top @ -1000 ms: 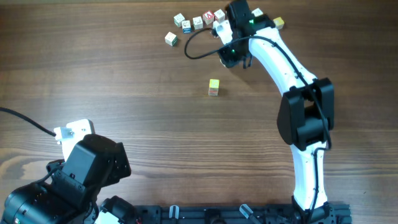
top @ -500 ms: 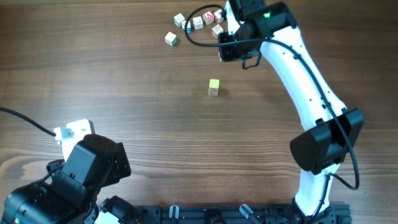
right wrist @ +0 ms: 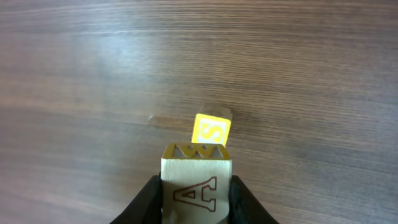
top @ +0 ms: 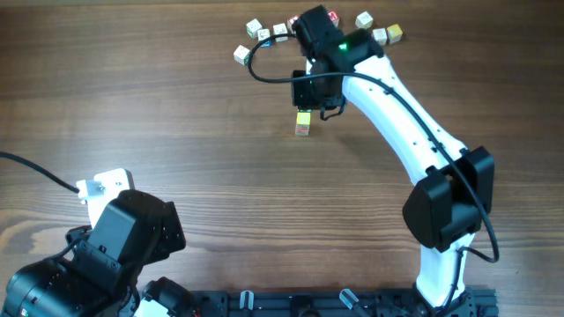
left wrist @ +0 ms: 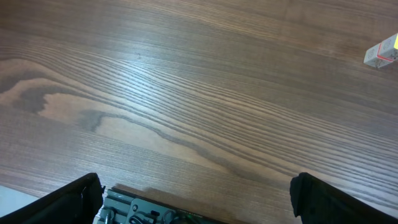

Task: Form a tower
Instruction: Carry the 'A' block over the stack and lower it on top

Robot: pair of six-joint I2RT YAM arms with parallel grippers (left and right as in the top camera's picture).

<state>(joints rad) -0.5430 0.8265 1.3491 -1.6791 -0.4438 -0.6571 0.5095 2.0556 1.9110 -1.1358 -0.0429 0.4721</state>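
Change: a second ago my right pincer (right wrist: 196, 194) was far back at the loose cubes (top: 254, 29). Now it has come forward and hangs just beside the tower (top: 302, 124).

Right pincer: clamped on the A cube (right wrist: 194, 185), one finger on each side face.

Left pincer: my left pincer (left wrist: 199, 208) has stayed wide apart with nothing in it, high above the near edge of the table (left wrist: 186, 93).

Tower place: it has not moved. It stands alone near the middle of the table, well apart from the loose cubes. In the right wrist view its yellow S top shows just beyond the A cube.

Meaning for task: I judge that the picking step is finished and the placing begins. The A cube is not yet straight over the tower, and the S face is turned a little against it, so I must line up before lowering.

Material: small wooden cubes with pale cream faces and a coloured letter on each side.

Shape: sharp square edges and flat faces. They should sit well, but the stack is only one cube wide, so a push could topple it.

Table texture: brown wood grain, smooth, with a soft shine.
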